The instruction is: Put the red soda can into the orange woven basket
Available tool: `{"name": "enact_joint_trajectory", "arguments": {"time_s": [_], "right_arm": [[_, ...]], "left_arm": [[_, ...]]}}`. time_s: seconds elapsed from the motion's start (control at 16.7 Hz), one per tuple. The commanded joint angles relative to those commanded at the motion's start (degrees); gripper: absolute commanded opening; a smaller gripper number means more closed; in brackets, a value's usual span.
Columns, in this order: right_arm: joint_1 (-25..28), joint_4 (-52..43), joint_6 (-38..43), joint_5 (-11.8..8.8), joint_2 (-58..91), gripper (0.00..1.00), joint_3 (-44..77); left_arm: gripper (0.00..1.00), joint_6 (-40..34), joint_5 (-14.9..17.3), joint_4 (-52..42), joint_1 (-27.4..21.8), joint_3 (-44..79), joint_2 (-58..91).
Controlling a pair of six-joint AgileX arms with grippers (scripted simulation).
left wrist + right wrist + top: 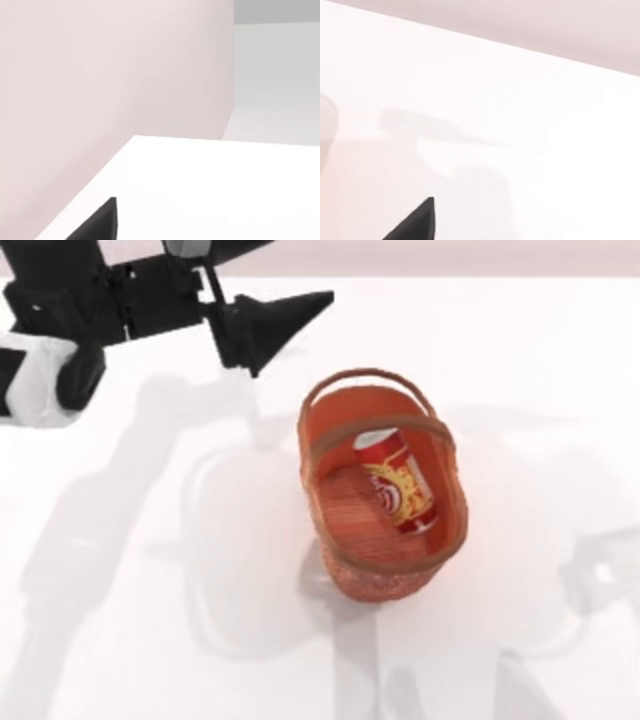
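The red soda can (398, 483) lies on its side inside the orange woven basket (458, 502), which stands at the middle of the table. The basket's brown handle (372, 427) arches over the can's silver top. My left gripper (293, 336) hangs open and empty beyond the basket's far left, clear of the handle. In the left wrist view one of its dark fingers (101, 224) shows over bare table. My right arm is out of the top view. In the right wrist view only one of its dark fingers (419, 222) shows, over bare table, set wide of centre.
The white table (150, 570) spreads around the basket on all sides. My left arm's black body (100, 300) reaches in from the far left corner. The table's back edge and a pale wall (100, 75) show in the left wrist view.
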Motion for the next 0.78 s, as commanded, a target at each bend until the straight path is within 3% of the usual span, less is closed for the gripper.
{"name": "enact_joint_trajectory", "arguments": {"time_s": [0.24,0.78], "right_arm": [[5.9,-15.1,-9.3,0.2,22.2,1.00,22.8],[20.5,-50.1,-31.6,0.3,75.0,1.00,82.7]], "left_arm": [[1.00,-2.1,-10.8,-8.1,3.4,-8.7,-19.3],[1.00,-5.0,-38.9,-33.3,10.6,-39.2,-71.4]]}}
